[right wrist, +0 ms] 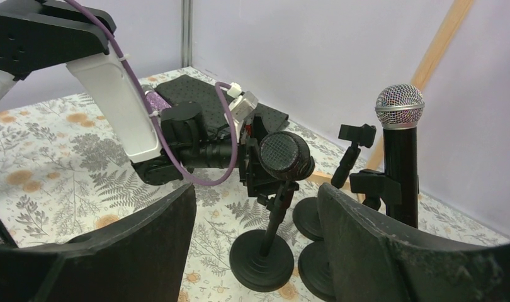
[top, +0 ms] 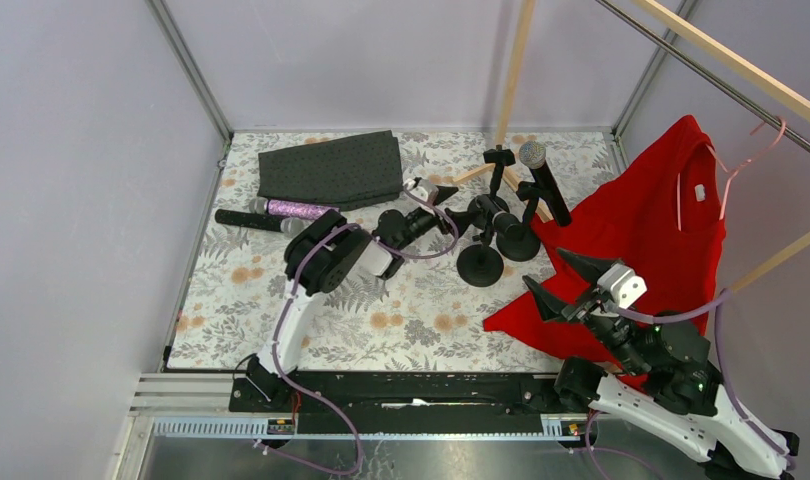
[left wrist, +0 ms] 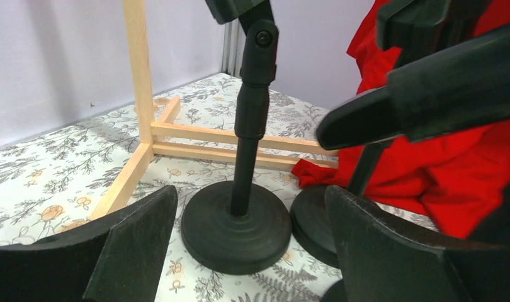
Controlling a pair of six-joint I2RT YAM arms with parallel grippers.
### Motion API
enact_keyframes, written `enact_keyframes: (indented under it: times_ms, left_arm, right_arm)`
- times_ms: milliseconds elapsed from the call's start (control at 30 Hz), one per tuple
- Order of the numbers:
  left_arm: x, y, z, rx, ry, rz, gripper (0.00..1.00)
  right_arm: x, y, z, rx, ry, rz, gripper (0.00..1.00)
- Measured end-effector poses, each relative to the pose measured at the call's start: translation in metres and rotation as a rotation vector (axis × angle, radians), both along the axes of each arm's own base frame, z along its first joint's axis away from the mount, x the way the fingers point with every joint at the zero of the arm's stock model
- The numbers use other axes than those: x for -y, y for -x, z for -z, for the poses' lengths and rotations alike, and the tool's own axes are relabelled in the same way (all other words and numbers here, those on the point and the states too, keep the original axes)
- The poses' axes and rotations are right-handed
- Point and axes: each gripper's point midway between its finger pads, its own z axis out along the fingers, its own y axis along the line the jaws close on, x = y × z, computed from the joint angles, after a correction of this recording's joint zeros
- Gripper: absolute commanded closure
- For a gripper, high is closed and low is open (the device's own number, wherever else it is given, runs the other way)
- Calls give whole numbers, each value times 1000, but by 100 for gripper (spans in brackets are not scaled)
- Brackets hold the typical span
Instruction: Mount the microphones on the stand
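Three black stands cluster mid-table. The rear stand [top: 498, 160] has a bare clip. The right stand [top: 521, 243] holds an upright black microphone [top: 547, 187] with a grey mesh head [right wrist: 399, 106]. The front stand [top: 479, 265] carries a second black microphone [right wrist: 285, 154], lying level in its clip; its tapered body [left wrist: 441, 94] shows above my left fingers. My left gripper [top: 456, 208] is open just left of that stand, the rear stand's pole [left wrist: 249, 126] between its fingers. A purple glitter microphone [top: 296, 210] and a black one [top: 246, 218] lie at the left. My right gripper [top: 549, 275] is open and empty.
A red shirt [top: 651, 240] hangs at the right on a pink hanger [top: 751, 155], partly under my right gripper. A dark dotted cloth [top: 331, 165] lies at the back left. A wooden rack's foot [left wrist: 177, 141] and post [top: 513, 70] stand behind the stands.
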Motion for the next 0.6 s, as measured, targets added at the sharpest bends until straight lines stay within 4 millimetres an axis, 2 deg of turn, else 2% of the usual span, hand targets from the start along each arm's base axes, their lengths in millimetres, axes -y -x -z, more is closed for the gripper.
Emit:
enact_keyframes:
  times_ms: [200, 433, 600]
  left_arm:
    - [18, -24, 14, 22, 18, 34, 12]
    - [39, -46, 9, 72, 71, 56, 14]
    - [51, -57, 7, 102, 108, 75, 19]
  right_arm:
    - [-4, -5, 4, 4, 48, 12, 23]
    - [-7, -9, 9, 8, 95, 19, 22]
    - [-8, -10, 9, 13, 109, 22, 22]
